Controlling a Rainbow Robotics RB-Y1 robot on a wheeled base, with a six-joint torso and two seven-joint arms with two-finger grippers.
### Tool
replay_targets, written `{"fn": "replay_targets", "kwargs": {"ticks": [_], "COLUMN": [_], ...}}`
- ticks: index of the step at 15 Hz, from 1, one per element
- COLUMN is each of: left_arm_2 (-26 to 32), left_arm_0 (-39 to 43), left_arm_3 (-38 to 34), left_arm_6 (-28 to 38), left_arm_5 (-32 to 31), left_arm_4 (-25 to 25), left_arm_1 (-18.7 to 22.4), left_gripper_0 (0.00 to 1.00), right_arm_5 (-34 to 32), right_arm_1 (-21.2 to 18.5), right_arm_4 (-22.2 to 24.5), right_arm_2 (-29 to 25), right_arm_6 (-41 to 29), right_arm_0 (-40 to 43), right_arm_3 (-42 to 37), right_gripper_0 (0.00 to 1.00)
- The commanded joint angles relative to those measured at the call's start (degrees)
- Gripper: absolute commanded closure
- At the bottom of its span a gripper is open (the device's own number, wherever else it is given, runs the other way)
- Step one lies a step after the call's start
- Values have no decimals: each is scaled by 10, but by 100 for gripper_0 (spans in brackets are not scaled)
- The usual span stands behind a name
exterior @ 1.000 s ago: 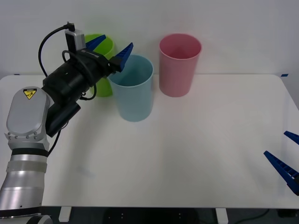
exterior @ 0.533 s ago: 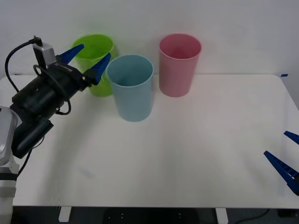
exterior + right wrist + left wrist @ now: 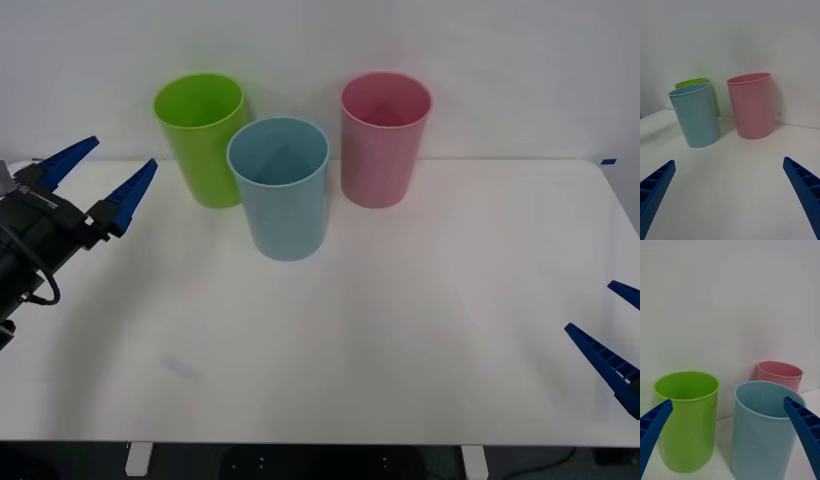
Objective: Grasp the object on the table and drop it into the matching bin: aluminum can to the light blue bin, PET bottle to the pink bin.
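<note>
Light blue plastic marks the landmark: the light blue bin (image 3: 279,187) stands upright on the table (image 3: 400,320), with the pink bin (image 3: 385,138) just beside it on the robot's right and slightly farther back, and a lime green bin (image 3: 201,137) just beside it on the robot's left, also slightly back. The left gripper (image 3: 98,176) is raised well to the left of the light blue bin, higher than its rim, its two blue fingers spread wide and holding nothing; from the left wrist the bin's open mouth (image 3: 767,401) lies ahead between the fingertips. The right gripper (image 3: 612,335) sits parked well to the right of the light blue bin and nearer the robot, at the table's near right corner, likewise spread wide and empty. No can lies on the tabletop; it cannot be told where it is, though my guess is that it already rests inside the light blue bin, whose floor is hidden. If so, the drop is done. The left arm is the nearer one to that bin.
</note>
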Motion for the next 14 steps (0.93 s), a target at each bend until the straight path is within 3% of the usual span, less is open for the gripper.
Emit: {"fn": "replay_targets", "kwargs": {"ticks": [1, 6, 14], "left_arm_2": [25, 77, 149], "left_arm_0": [50, 125, 215], "left_arm_3": [-12, -13, -12], "left_arm_6": [-12, -50, -78], "left_arm_5": [-11, -36, -87], "left_arm_4": [38, 92, 112], "left_arm_1": [19, 58, 60], "left_gripper_0": [0, 0, 0], "right_arm_5": [0, 0, 0], "right_arm_1": [0, 0, 0], "right_arm_4": [0, 0, 0], "right_arm_2": [0, 0, 0], "right_arm_6": [0, 0, 0], "right_arm_0": [0, 0, 0], "right_arm_3": [0, 0, 0], "right_gripper_0": [0, 0, 0]}}
